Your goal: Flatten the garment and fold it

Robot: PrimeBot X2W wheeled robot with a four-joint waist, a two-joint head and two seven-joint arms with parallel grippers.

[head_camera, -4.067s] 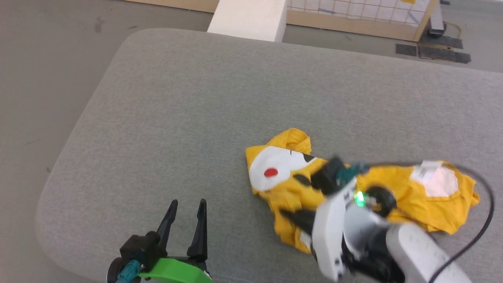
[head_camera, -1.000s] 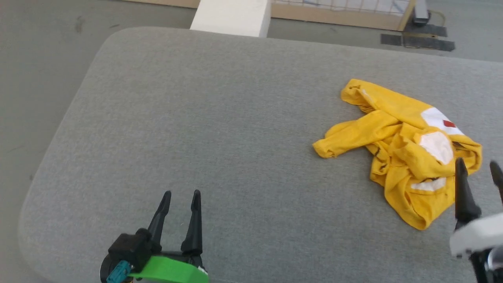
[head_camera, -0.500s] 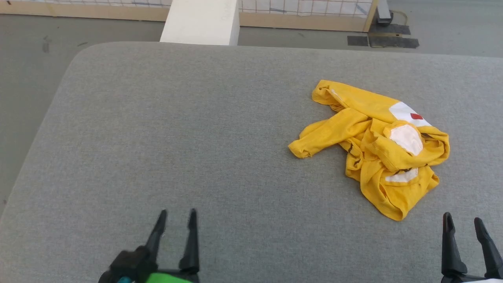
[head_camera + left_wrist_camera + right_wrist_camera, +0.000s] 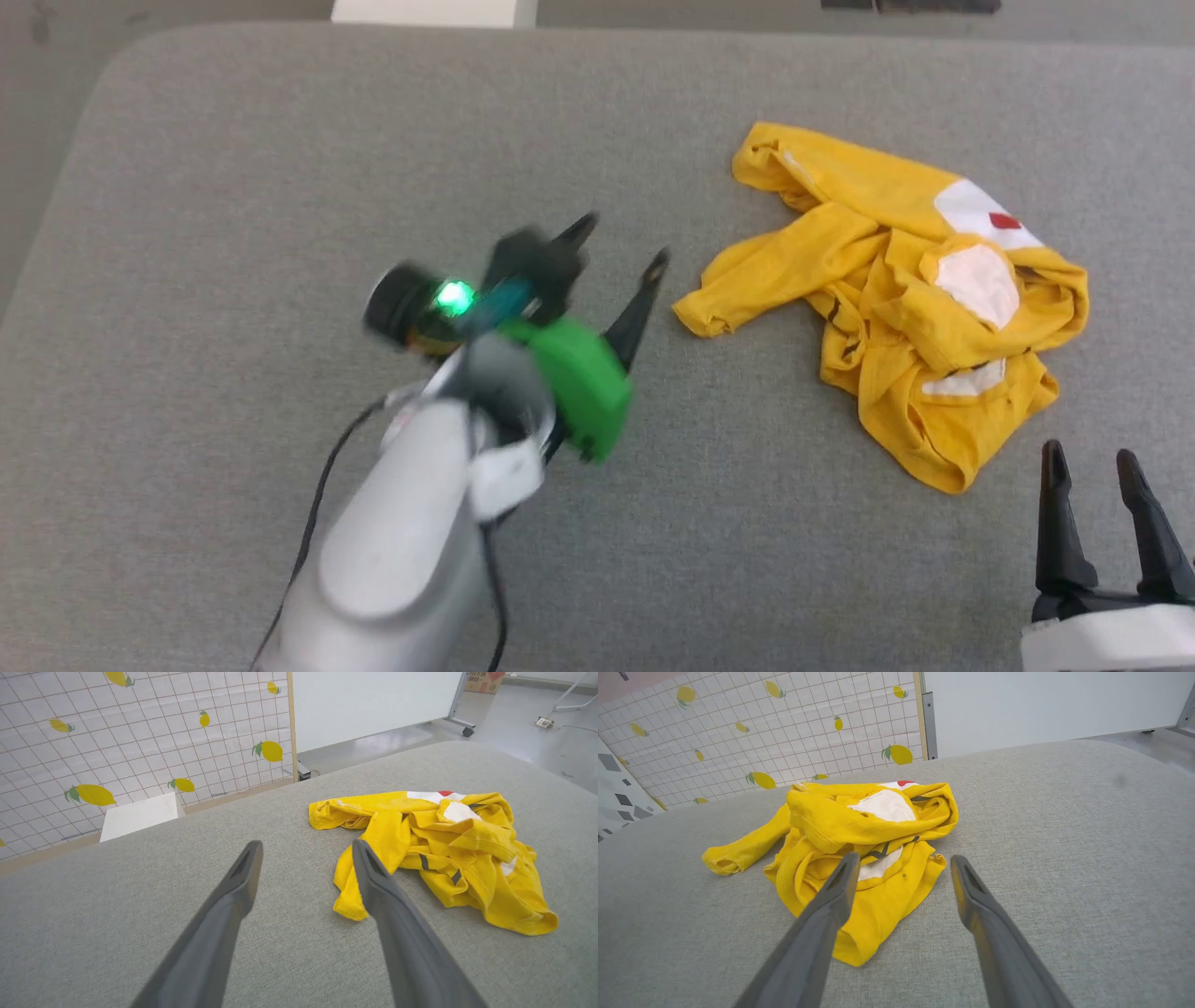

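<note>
The garment is a bright yellow T-shirt with white patches and a red dot. It lies crumpled on the right part of the grey padded table, one sleeve sticking out to the left. My left gripper is open and empty above the table, its fingertips a short way left of that sleeve. In the left wrist view the garment lies just ahead and right of the open left gripper. My right gripper is open at the lower right, just short of the hem. The right wrist view shows the garment ahead of the right gripper.
A white block stands beyond the table's far edge. A lemon-print tiled screen with a wooden frame and a white board stand on the floor behind. The table's left half is bare grey fabric.
My left arm has swung up from the lower left towards the garment's sleeve. The camera has tilted down. The right gripper has stayed at the lower right and the garment lies as before.
</note>
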